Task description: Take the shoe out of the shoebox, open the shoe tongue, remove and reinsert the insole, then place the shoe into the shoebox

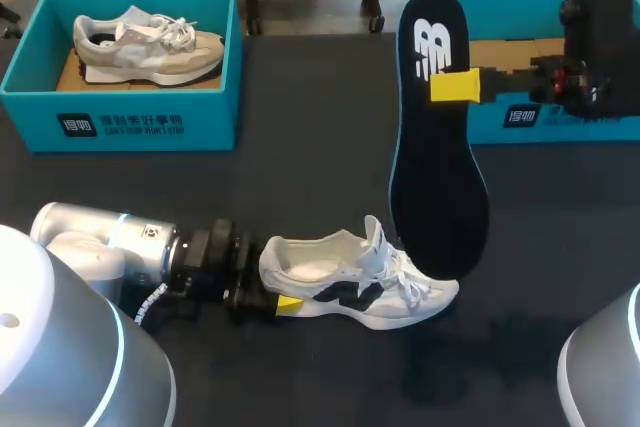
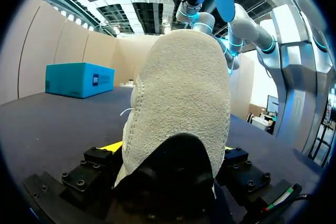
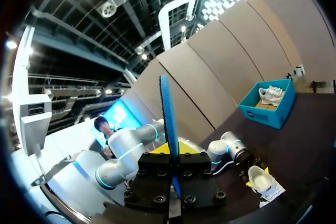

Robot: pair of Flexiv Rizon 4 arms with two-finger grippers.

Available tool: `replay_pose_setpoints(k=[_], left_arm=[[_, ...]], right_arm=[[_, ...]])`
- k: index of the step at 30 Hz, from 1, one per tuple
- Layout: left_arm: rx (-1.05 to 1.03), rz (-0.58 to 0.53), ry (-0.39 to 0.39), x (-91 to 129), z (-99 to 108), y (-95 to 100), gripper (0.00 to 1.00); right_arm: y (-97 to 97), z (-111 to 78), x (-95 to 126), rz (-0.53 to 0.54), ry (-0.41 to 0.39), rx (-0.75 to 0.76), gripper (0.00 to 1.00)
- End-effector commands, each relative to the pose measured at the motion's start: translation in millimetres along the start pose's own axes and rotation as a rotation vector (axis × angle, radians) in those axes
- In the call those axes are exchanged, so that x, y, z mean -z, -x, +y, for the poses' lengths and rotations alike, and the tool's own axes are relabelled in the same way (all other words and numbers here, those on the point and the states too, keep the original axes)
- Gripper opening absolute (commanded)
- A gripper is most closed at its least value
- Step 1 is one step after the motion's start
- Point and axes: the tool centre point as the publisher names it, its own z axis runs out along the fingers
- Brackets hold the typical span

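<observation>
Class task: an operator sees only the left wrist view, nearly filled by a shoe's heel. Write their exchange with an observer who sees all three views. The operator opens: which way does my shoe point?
Observer: The shoe stands on its sole on the table, toe toward the robot's right.
Operator: Is its insole out?
Observer: Yes. The right jaws hold the insole in the air, apart from the shoe, black face with white logo toward the head camera.
Operator: Any other shoe around?
Observer: A pale second shoe lies in the open teal shoebox at the table's far left.
</observation>
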Motion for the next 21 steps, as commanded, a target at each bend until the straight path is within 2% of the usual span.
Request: replay_pose_setpoints(k=[1, 9, 10, 12, 13, 14, 15, 21], left_arm=[[0.0, -0.002, 0.002, -1.2, 1.4, 0.7, 0.0], [0.0, -0.002, 0.002, -1.2, 1.4, 0.7, 0.0], [0.0, -0.002, 0.002, -1.2, 1.4, 0.7, 0.02], [0.0, -0.002, 0.002, -1.2, 1.4, 0.7, 0.27], [0.0, -0.002, 0.002, -1.2, 1.4, 0.7, 0.46], [0.0, -0.002, 0.002, -1.2, 1.4, 0.7, 0.89], [0.002, -0.002, 0.001, -0.5, 2.0, 0.8, 1.0], [0.004, -0.003, -0.002, 8.5, 0.9, -0.9, 1.0]], right_arm=[[-0.3, -0.4, -4.9, -0.003, 0.003, -0.001, 0.0], [-0.3, -0.4, -4.9, -0.003, 0.003, -0.001, 0.0], [-0.3, -0.4, -4.9, -0.003, 0.003, -0.001, 0.0], [-0.3, -0.4, -4.9, -0.003, 0.003, -0.001, 0.0], [-0.3, -0.4, -4.9, -0.003, 0.003, -0.001, 0.0], [-0.3, -0.4, -4.9, -0.003, 0.003, -0.001, 0.0], [-0.3, -0.4, -4.9, -0.003, 0.003, -0.001, 0.0], [-0.3, -0.4, -4.9, -0.003, 0.003, -0.001, 0.0]])
